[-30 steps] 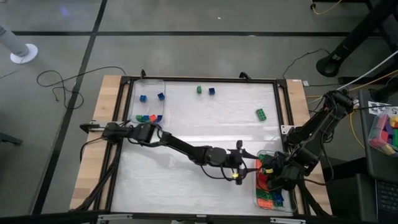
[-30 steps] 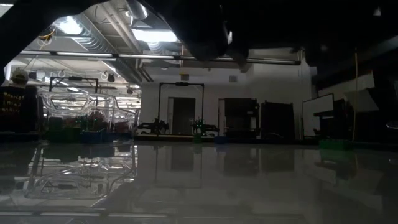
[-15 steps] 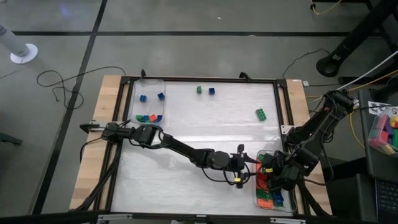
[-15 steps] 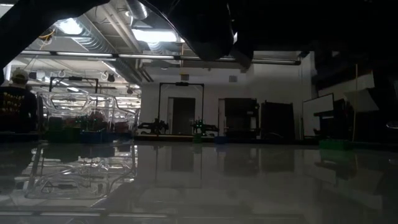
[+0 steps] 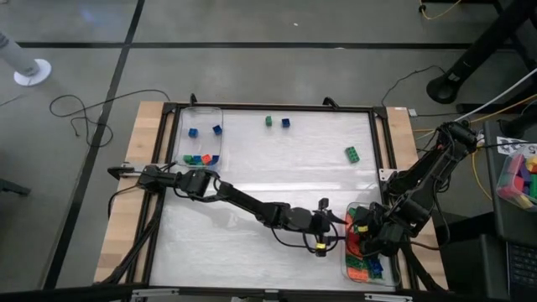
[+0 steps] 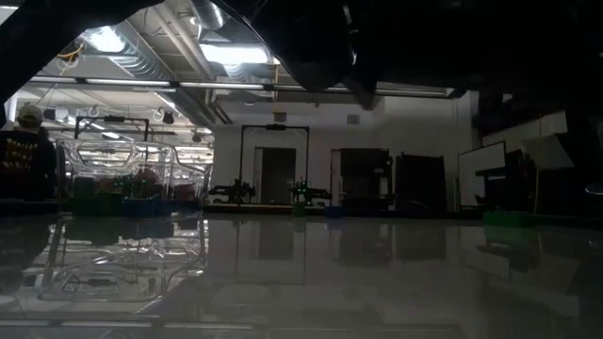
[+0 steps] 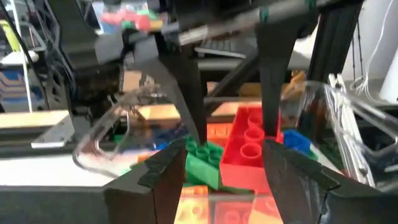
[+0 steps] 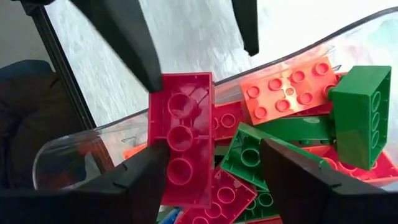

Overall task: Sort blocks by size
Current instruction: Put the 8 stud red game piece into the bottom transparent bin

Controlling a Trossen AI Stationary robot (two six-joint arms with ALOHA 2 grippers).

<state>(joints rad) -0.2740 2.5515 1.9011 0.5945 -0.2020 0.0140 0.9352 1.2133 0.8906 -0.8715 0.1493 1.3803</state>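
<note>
A clear tray [image 5: 370, 267] at the near right holds several long bricks, red, orange, green and blue. A red long brick [image 8: 181, 147] lies tilted on top of them, hollow side toward the right wrist camera; it also shows in the left wrist view [image 7: 247, 148]. My left gripper [image 5: 334, 221] is open at the tray's left wall. My right gripper [image 5: 367, 238] is open over the tray. A second clear tray [image 5: 201, 134] at the far left holds small square blocks. On the table lie a small green block [image 5: 268, 121], a small blue one [image 5: 285, 122] and a larger green one [image 5: 352, 153]. My left gripper has one fingertip [image 8: 152, 78] at the red brick's far corner [image 8: 163, 82]; I cannot tell whether it touches. My right gripper has one finger [image 8: 146, 171] along the brick's long side [image 8: 163, 163]; I cannot tell whether it touches. The other finger of each stands well clear, so neither pinches the brick.
The black frame [image 5: 379, 151] runs round the table. Coloured blocks [image 5: 520, 178] sit off the table's right side. The table's middle [image 5: 277, 168] is bare. The low view shows the arms' dark undersides [image 6: 311, 38] and a person [image 6: 19, 141] far off.
My left gripper has gone a little lower, closer to the near right tray. My right gripper has stayed over that tray.
</note>
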